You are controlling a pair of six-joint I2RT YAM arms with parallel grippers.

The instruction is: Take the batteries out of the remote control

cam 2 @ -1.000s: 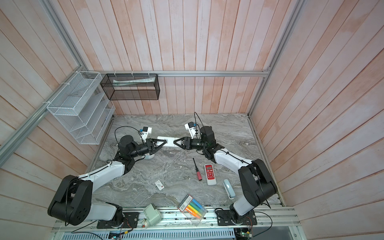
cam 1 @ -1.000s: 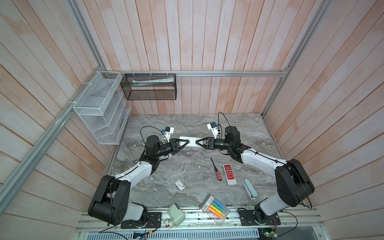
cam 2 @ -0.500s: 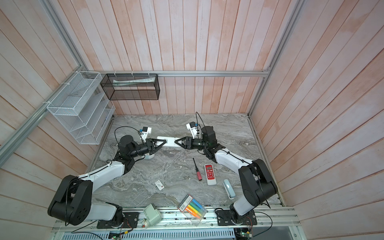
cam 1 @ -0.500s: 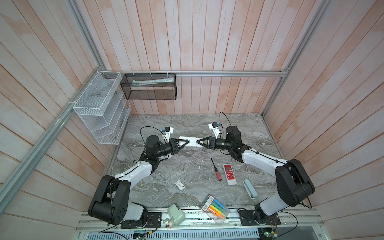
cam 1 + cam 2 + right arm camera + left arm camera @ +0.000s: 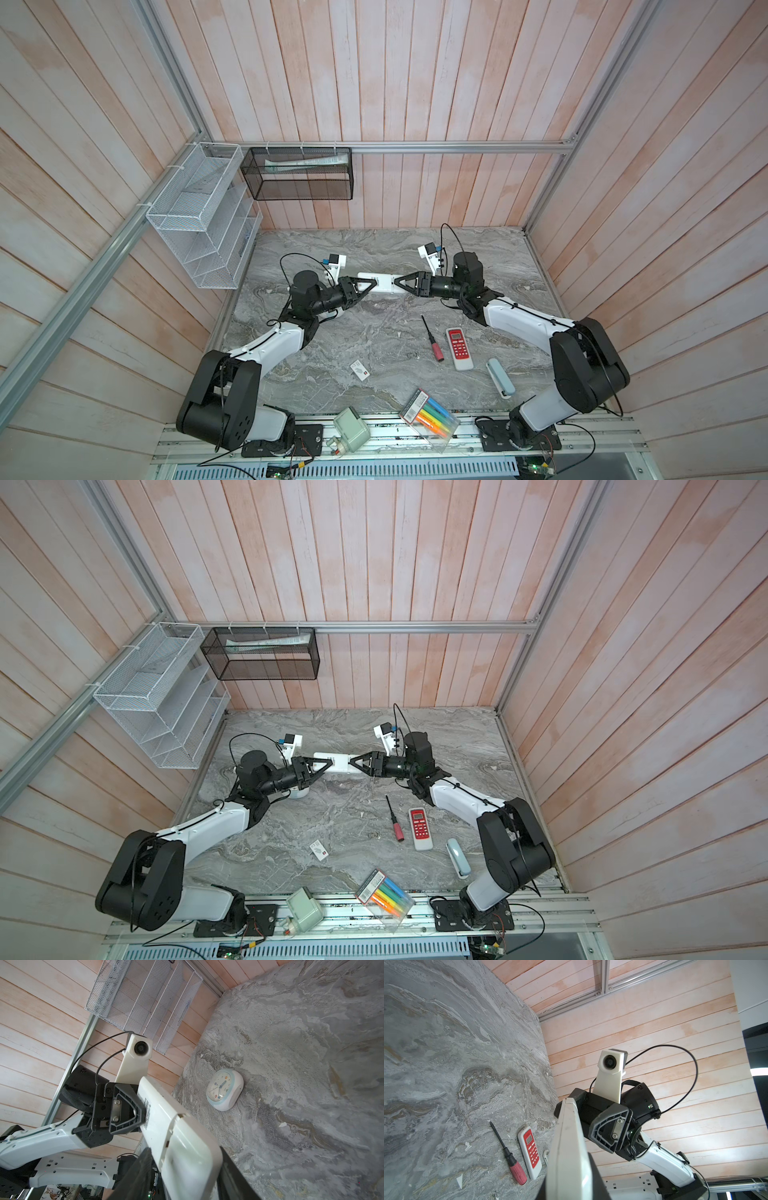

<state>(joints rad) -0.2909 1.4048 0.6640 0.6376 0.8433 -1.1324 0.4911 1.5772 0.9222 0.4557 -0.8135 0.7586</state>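
Screwdriver on table; marker pens near front edge.

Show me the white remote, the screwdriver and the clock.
white remote (image 5: 384, 284), in a top view, bare middle of its body
screwdriver (image 5: 434, 347), in a top view, red handle
clock (image 5: 222, 1087), right wrist view, its face

The white remote control is covered at both ends by the left gripper and right gripper. In both wrist views its near end is cut off. The clock is largely hidden beneath the left arm. The label print is not legible.
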